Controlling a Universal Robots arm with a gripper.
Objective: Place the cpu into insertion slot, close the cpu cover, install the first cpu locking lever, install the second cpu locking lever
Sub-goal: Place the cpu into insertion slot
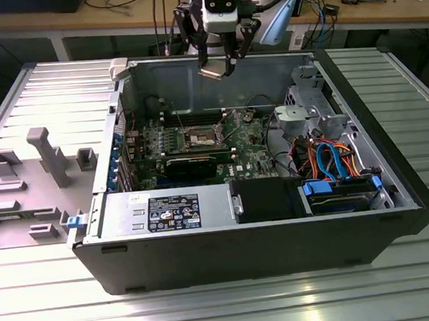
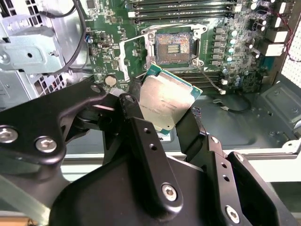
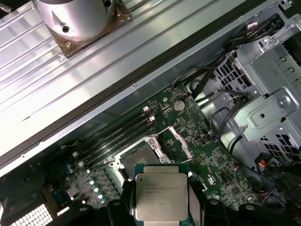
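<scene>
Cpu is pinched in my gripper above the open computer case; inside it the green motherboard lies flat, its insertion slot uncovered, dark centre bare.

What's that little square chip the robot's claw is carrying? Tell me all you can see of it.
The cpu is a small flat square with a silvery-grey metal top bearing faint print, set on a thin green base that shows as a rim. The gripper holds it in the air, black fingers pressing two opposite edges. In the exterior view it hangs above the open computer case. In both wrist views the insertion slot lies open beyond it.
</scene>
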